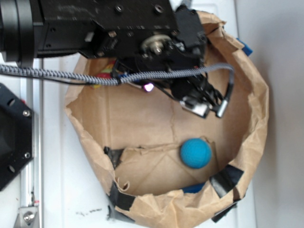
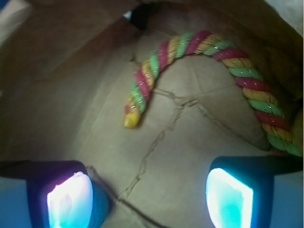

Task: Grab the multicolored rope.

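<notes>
Clearly my fingers (image 2: 151, 197) are spread wide and empty above the paper bag (image 1: 247, 142) floor. I judge that's for straddling the multicolored rope (image 2: 209, 47) — arching ahead of them.

Exterior view bright and even, white worktop (image 1: 57, 190) near blown out; soft overall, black arm housing at top blurred with little detail. A small pink-white light glows under the arm. Teal ball (image 1: 195, 153) throws only a faint shadow inside the paper bag (image 1: 256, 114). Wrist view dim and warm inside the bag, soft focus, corners darkest. Fingertips (image 2: 71, 202) glow overexposed cyan and violet, blurred. Multicolored rope (image 2: 199, 45) catches small highlights.
</notes>
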`<state>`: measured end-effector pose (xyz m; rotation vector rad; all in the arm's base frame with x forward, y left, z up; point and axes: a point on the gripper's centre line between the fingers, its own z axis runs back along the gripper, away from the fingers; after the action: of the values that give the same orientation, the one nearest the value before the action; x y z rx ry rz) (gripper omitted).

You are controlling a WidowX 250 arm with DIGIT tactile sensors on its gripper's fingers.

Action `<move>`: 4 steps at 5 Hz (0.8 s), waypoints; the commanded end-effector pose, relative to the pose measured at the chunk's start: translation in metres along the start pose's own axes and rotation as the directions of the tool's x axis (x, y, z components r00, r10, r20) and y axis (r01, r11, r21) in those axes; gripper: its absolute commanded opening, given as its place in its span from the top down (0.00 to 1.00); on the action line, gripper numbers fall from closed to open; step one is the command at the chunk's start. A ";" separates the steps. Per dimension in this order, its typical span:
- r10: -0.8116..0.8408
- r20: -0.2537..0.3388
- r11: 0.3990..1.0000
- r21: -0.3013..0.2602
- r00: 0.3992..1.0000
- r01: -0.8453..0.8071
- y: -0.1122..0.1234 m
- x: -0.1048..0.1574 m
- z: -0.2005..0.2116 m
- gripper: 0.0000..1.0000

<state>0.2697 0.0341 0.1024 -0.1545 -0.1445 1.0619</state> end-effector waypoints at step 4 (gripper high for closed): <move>0.035 0.046 0.999 -0.029 0.998 -0.033 0.003 0.013 -0.001 0.00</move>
<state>0.2746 0.0383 0.0925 -0.1460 -0.1592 1.0763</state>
